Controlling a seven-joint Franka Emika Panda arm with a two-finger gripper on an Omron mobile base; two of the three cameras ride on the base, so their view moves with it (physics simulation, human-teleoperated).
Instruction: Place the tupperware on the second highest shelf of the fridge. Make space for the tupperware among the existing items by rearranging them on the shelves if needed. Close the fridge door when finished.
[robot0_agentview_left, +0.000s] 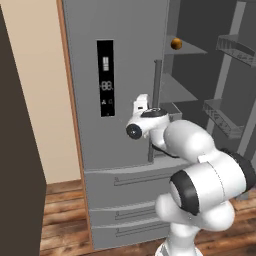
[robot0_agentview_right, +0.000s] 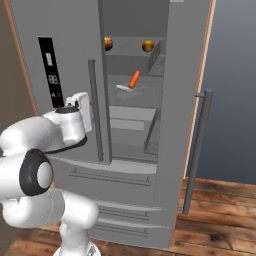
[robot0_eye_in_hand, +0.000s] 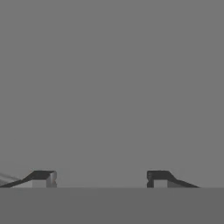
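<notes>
The fridge (robot0_agentview_right: 65, 30) stands with its left door shut and its right fridge door (robot0_agentview_right: 182, 90) swung open. The tupperware (robot0_agentview_right: 129, 89), a small grey box with an orange carrot sticking out, rests on a shelf (robot0_agentview_right: 150, 95) inside, one level below the shelf that carries two orange balls (robot0_agentview_right: 147, 46). One orange ball (robot0_agentview_left: 176, 44) also shows from the left. My gripper (robot0_agentview_right: 82, 106) hovers close to the shut left door, beside its vertical handle (robot0_agentview_right: 93, 110), and apart from the tupperware. The gripper (robot0_eye_in_hand: 100, 179) is open, its fingertips (robot0_eye_in_hand: 43, 177) facing a flat grey surface with nothing between them.
The open door's inner bins (robot0_agentview_left: 226, 119) jut out at the right. Its long bar handle (robot0_agentview_right: 197, 150) hangs over the wooden floor (robot0_agentview_right: 220, 220). A black display panel (robot0_agentview_left: 105, 77) sits on the shut door. Drawers (robot0_agentview_left: 125, 200) lie below. A dark cabinet side (robot0_agentview_left: 15, 165) stands at the left.
</notes>
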